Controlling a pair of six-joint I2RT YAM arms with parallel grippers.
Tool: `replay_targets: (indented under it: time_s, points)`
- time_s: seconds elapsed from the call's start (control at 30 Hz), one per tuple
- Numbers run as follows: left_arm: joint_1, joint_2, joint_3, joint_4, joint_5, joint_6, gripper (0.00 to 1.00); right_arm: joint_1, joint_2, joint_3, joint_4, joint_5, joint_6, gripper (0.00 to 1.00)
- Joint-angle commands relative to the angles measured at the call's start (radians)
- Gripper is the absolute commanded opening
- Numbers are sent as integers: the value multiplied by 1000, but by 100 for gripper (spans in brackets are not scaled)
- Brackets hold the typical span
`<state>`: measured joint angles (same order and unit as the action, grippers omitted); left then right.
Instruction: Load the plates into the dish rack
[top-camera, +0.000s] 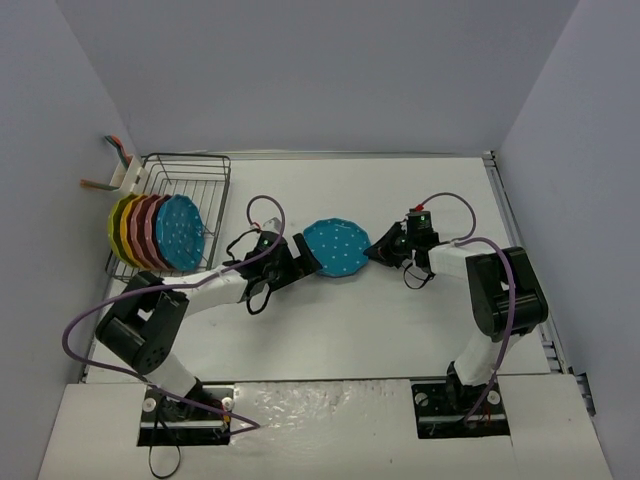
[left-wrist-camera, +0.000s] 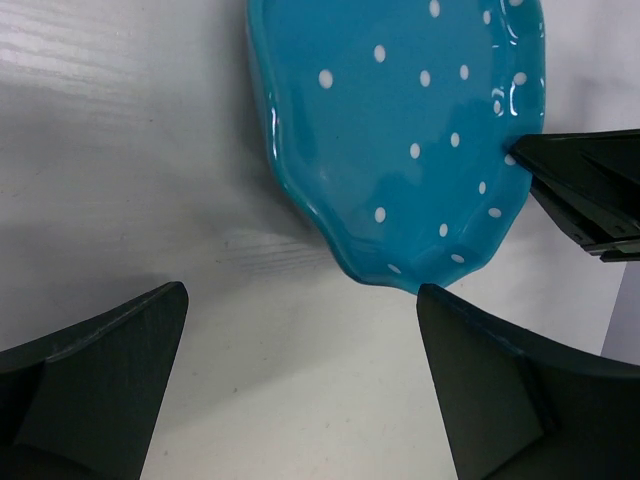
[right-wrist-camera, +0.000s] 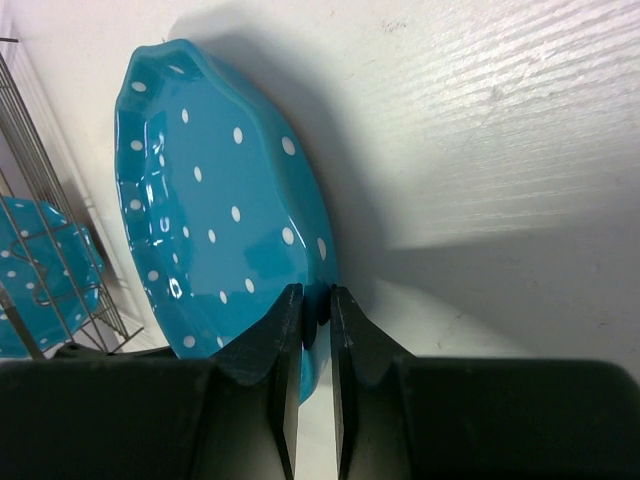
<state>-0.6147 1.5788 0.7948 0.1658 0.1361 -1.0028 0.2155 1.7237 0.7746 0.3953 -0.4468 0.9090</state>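
Note:
A turquoise blue plate (top-camera: 337, 248) with white dots sits mid-table, between both grippers. My right gripper (top-camera: 378, 250) is shut on its right rim, and the right wrist view shows the plate (right-wrist-camera: 215, 215) tilted up with the rim pinched between the fingers (right-wrist-camera: 285, 330). My left gripper (top-camera: 300, 252) is open at the plate's left edge; in the left wrist view the plate (left-wrist-camera: 400, 130) lies just beyond the spread fingers (left-wrist-camera: 480, 370), untouched. The black wire dish rack (top-camera: 185, 190) at the far left holds several plates (top-camera: 150, 232) on edge: lime-yellow, orange-yellow, pink and turquoise.
A white utensil caddy (top-camera: 128, 177) hangs on the rack's far left corner with utensils sticking out. Grey walls close in the table on the left, back and right. Purple cables loop from both arms.

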Motion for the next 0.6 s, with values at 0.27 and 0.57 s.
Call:
replay_targets:
  time_s: [0.27,0.57]
  points:
    - [3,78,31,241,19,-204,97,16,-102,51,156,-119,151,0]
    - [9,197,55,359,41,-362,93,30,-124,25,165,-141,186,0]
